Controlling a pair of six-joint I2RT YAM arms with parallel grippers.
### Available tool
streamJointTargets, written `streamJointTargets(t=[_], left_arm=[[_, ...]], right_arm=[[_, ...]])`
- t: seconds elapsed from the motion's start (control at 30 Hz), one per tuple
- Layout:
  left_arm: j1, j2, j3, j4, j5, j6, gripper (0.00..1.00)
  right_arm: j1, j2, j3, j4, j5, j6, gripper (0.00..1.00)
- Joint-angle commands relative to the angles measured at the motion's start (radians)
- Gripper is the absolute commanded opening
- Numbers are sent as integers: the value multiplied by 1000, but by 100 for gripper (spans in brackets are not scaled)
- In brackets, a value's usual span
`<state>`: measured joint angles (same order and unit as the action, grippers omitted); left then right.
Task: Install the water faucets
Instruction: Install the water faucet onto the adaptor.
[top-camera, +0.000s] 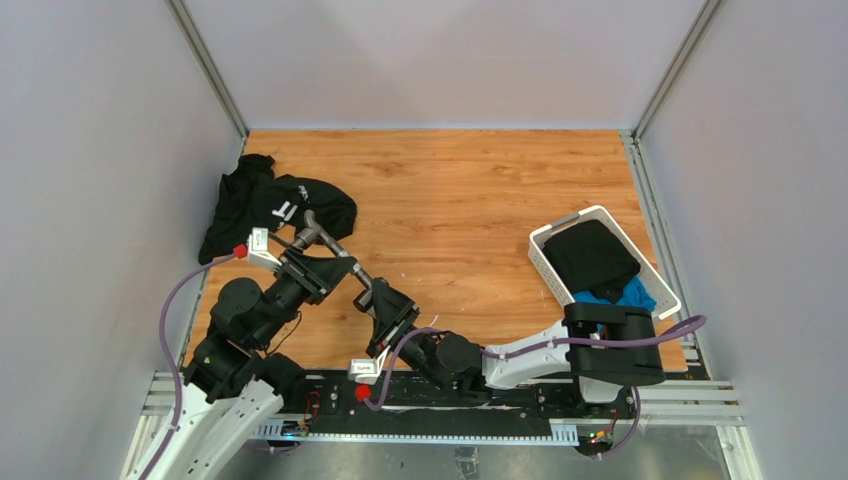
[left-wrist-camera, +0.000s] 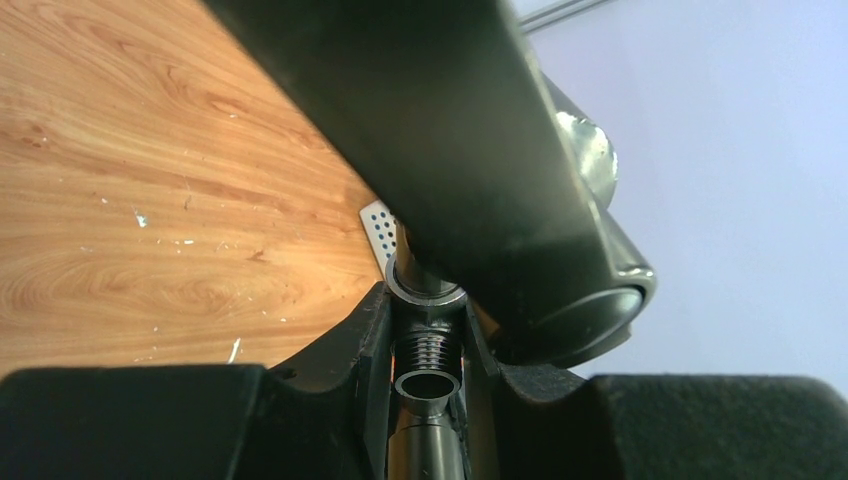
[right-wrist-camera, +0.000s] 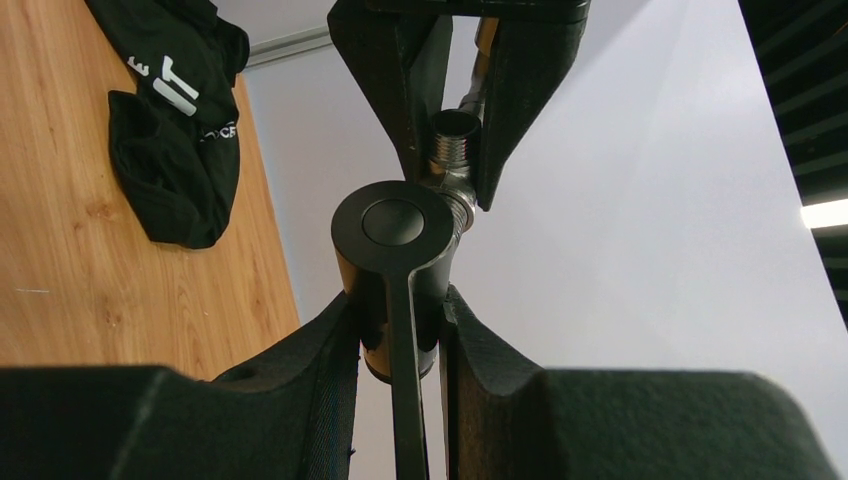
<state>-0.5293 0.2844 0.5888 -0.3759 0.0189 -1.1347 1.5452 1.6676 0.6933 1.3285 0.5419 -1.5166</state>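
Faucet assembly, in progress. Lever-handled tap body (right-wrist-camera: 392, 225) is clamped in right gripper (right-wrist-camera: 397, 320); threaded fitting (left-wrist-camera: 428, 352) is clamped in left gripper (left-wrist-camera: 428, 330). Pieces are held aloft, end to end, just beside black garment (top-camera: 270, 205). Joining is judged begun; tightening is judged outstanding.

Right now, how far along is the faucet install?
Done: both pieces are off the table, meeting in the air. In hand: left tool clamps the threaded fitting, right tool the dark lever tap. Left: finishing the joint; whether the threads have caught isn't visible.
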Motion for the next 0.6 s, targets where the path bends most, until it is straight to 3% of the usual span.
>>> streamJointTargets(t=[0.0,0.23,0.57], left_arm=[[-6,1,1,50,93,-2,0],[-5,13,-11,90,126,-29,0],[-6,-13,-38,145,120,-69,0]], right_arm=[[15,-50,23,33,-69,87,0],[15,-151,9,-51,-126,267,0],[15,-144,3,16,-126,389,0]])
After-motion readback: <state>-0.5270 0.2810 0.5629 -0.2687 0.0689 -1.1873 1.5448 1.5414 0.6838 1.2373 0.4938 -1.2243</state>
